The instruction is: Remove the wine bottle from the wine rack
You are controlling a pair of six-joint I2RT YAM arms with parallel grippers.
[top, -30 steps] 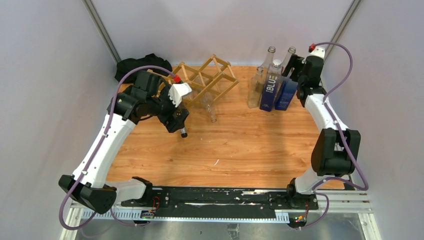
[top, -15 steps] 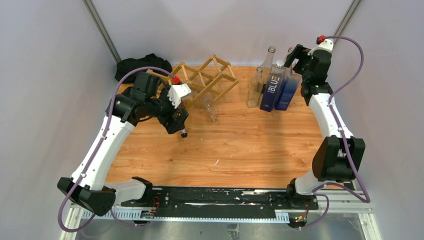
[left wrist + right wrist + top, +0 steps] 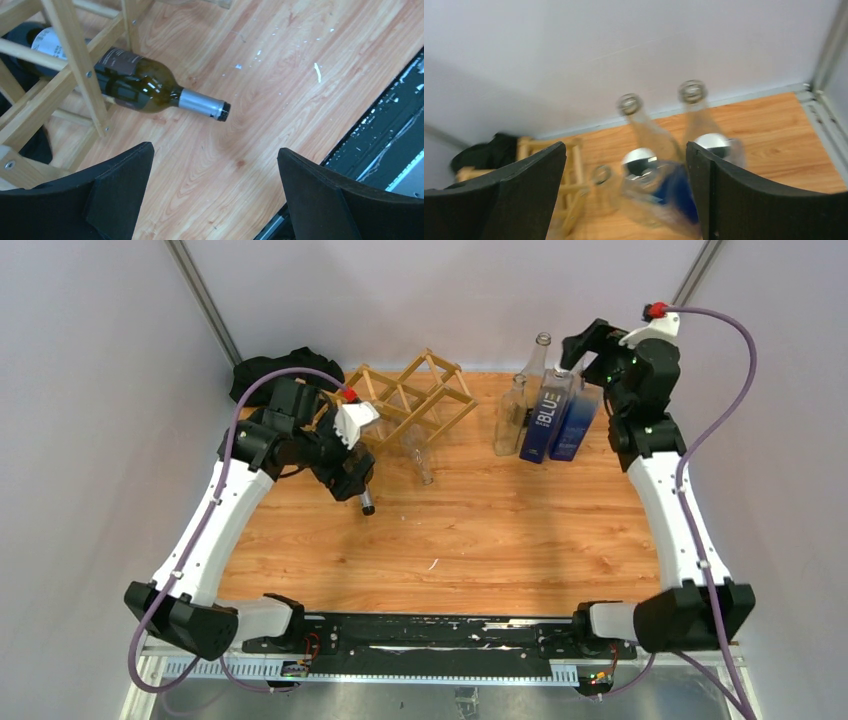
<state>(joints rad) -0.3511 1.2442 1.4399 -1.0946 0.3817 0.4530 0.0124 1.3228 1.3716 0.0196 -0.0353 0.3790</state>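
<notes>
— Well, what is the biggest thing there?

— An orange-brown wood-grain table, with both arms reaching over it from the near edge. Toward the back, left of centre, stands the light natural-wood lattice wine rack, its thin slats crossing into diamond-shaped cells. A crumpled black fabric bundle lies just behind its left end.

— And on the right?

— A cluster of upright bottles stands at the back right, some clear glass and two deep blue. They are packed close together, well apart from the rack.

— Where is the bottle that matters?

— The dark green glass wine bottle lies on its side in a bottom cell toward the rack's left end. Its labelled body passes between the slats. Its neck, capped in silver-grey foil, sticks out over bare table toward the near edge.

— The grippers?

— The left gripper hangs above that neck with its black fingers spread wide, nothing between them and not touching the bottle. The right gripper sits over the upright bottles, its fingers likewise parted. That wrist view is blurred, but no bottle is pinched between them.
</notes>
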